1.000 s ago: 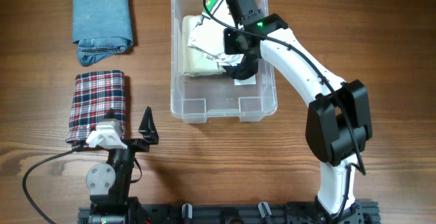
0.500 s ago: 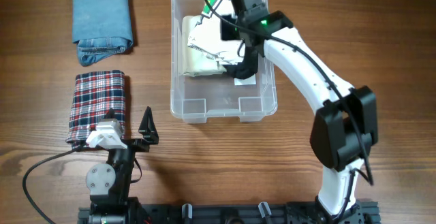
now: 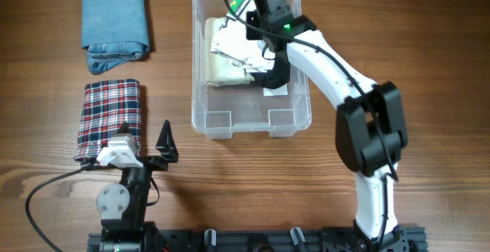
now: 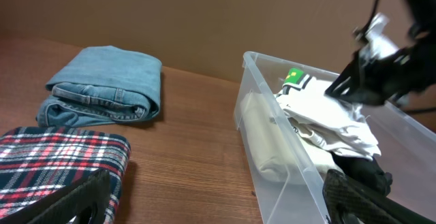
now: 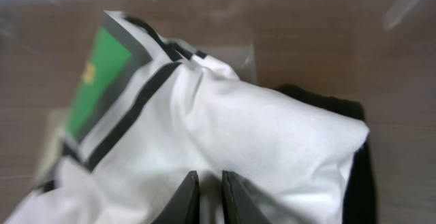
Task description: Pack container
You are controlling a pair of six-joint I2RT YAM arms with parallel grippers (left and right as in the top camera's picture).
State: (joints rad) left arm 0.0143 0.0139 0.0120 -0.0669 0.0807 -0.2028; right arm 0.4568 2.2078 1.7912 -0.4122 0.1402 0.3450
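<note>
The clear plastic container (image 3: pixel 253 132) stands at the middle back of the table and also shows in the left wrist view (image 4: pixel 272 98). Inside lie a cream folded garment (image 3: pixel 218 72), a black garment (image 3: pixel 277 80) and, on top, a white garment with a green and black patch (image 3: pixel 228 47). My right gripper (image 5: pixel 210 178) is inside the container near its back wall, its fingers nearly shut over the white garment (image 5: pixel 259 129). My left gripper (image 3: pixel 143 151) is open and empty near the front edge, beside the plaid garment.
Folded blue jeans (image 3: pixel 115 26) lie at the back left, also in the left wrist view (image 4: pixel 102 88). A folded red-and-navy plaid garment (image 3: pixel 111 118) lies in front of them. Bare wood lies between these and the container.
My right gripper has moved toward the container's back wall, staying over the white garment. The left arm has not moved.
</note>
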